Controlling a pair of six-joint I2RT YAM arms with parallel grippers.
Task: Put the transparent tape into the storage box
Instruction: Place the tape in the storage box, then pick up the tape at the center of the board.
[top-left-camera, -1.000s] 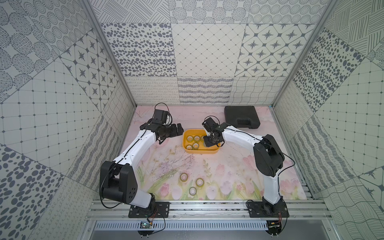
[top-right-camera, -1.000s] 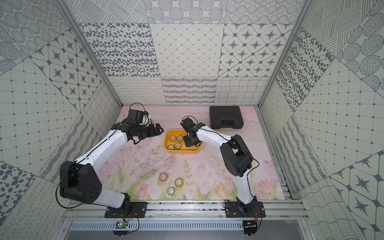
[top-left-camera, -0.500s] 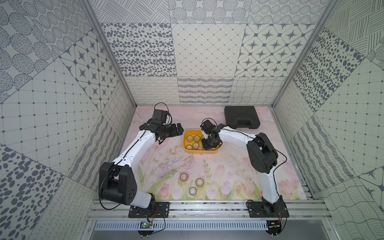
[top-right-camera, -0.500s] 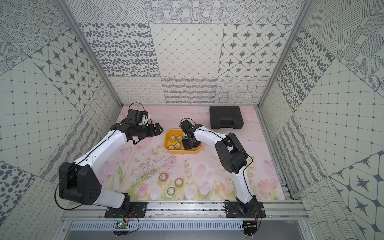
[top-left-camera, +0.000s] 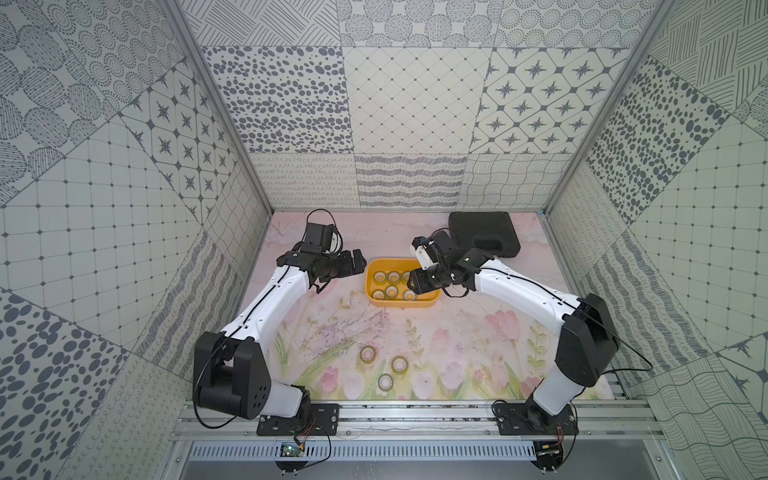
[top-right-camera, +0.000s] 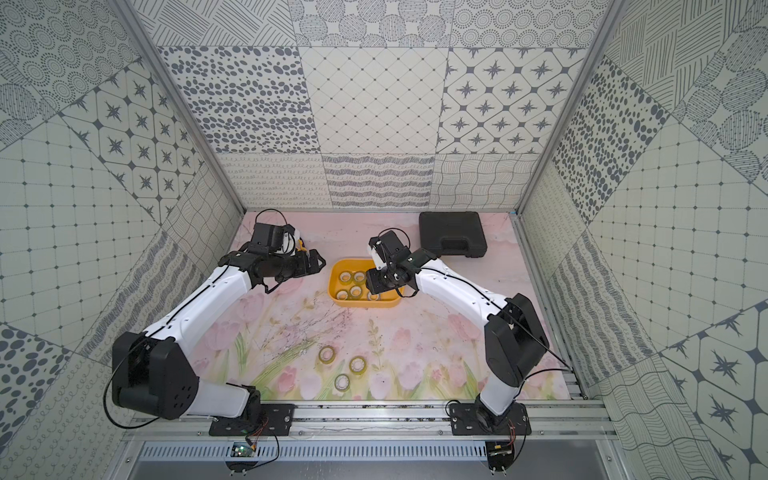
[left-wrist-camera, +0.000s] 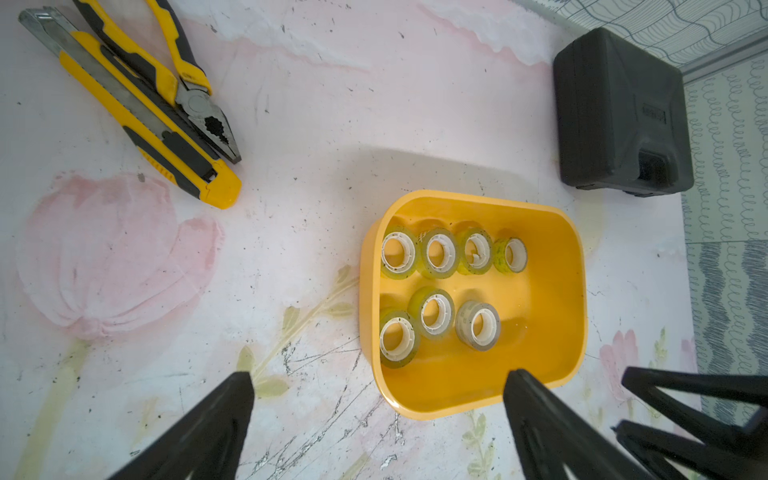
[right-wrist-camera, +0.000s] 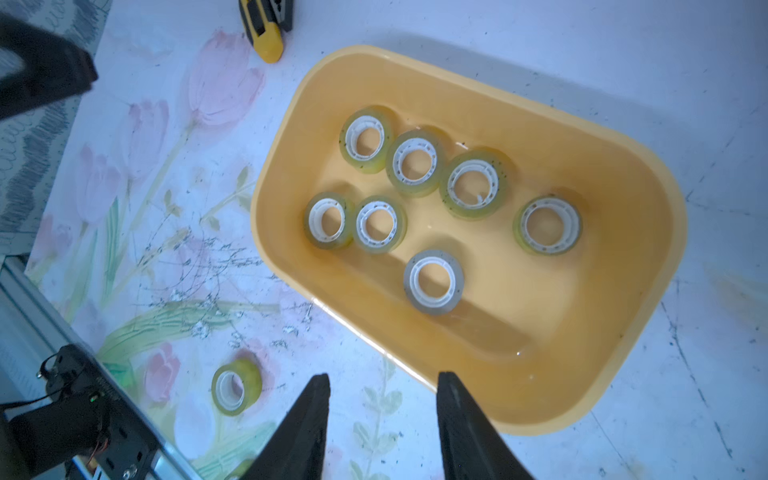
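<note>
As the right gripper (right-wrist-camera: 383, 375) gapes, tape (right-wrist-camera: 433, 306) lies below

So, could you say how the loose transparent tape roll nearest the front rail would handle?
The transparent tape roll lies flat, so it should slide rather than roll. Its rigid-looking white plastic core likely resists squeezing. Small and hollow, probably light.

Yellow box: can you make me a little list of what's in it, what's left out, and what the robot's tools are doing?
Storage box: yellow, holds seven tape rolls
Table: three loose rolls waiting
Right tool: open, empty, above the box
Left tool: open, empty, beside the box
</note>
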